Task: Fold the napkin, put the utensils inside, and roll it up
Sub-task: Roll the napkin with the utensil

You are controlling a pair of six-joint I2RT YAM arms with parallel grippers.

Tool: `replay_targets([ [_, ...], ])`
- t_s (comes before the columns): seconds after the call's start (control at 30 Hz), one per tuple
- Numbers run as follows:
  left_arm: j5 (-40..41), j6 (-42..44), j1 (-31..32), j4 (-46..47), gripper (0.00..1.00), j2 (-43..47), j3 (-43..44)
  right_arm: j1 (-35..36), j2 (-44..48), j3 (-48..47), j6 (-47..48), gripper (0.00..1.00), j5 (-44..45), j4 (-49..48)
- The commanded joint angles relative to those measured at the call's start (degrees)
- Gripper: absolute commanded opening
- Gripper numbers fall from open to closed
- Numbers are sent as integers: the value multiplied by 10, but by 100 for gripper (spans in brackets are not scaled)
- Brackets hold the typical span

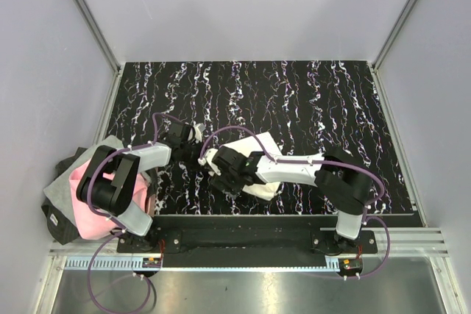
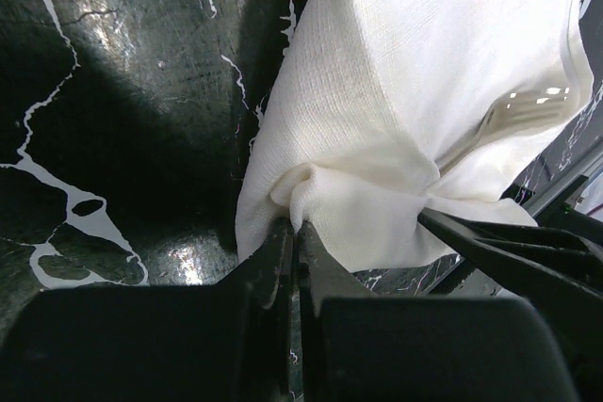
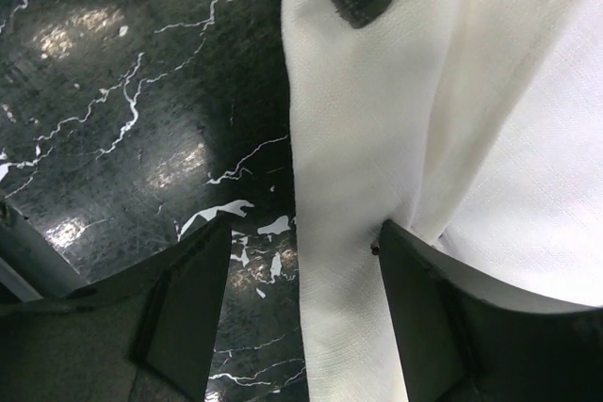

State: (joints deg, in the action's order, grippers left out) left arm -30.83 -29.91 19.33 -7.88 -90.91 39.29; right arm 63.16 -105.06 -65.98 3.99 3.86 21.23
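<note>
left claw (image 2: 295, 231) clamped tight on bunched napkin (image 2: 424, 63) edge, cloth puckers right at our tips. right claw (image 3: 301, 256) gaping wide, gripping nothing, napkin strip runs up between its jaws. fork (image 2: 513, 118) on cloth beyond left tips, off to right. second utensil, can't spot it. we reckon: lift low, fold slow, so fork doesn't slide; right claw should bite edge before any pull.

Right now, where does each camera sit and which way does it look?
Top external: above, behind the bases, looking down at the table; left arm and right arm show.
Left wrist: on left arm, looking along shut jaws pinching the napkin.
Right wrist: on right arm, looking down between open jaws.
Both wrist views share the napkin.
</note>
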Motion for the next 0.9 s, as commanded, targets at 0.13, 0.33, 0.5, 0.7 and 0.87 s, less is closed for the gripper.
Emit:
replay_targets([
  [0.13,11,15,-3,-6,0,23,12,-49,-36,9,-34,71,-31,-5],
  [0.33,26,16,-4,-6,10,56,14,-74,-52,5,-36,61,-127,14],
  [0.5,44,16,-15,-11,29,101,9,-77,-58,4,-33,44,-179,26],
  [0.7,69,20,-19,-9,40,152,-17,-80,-59,-5,-33,39,-193,43],
  [0.87,67,17,-20,4,41,152,-30,-79,-40,-28,-36,52,-192,64],
])
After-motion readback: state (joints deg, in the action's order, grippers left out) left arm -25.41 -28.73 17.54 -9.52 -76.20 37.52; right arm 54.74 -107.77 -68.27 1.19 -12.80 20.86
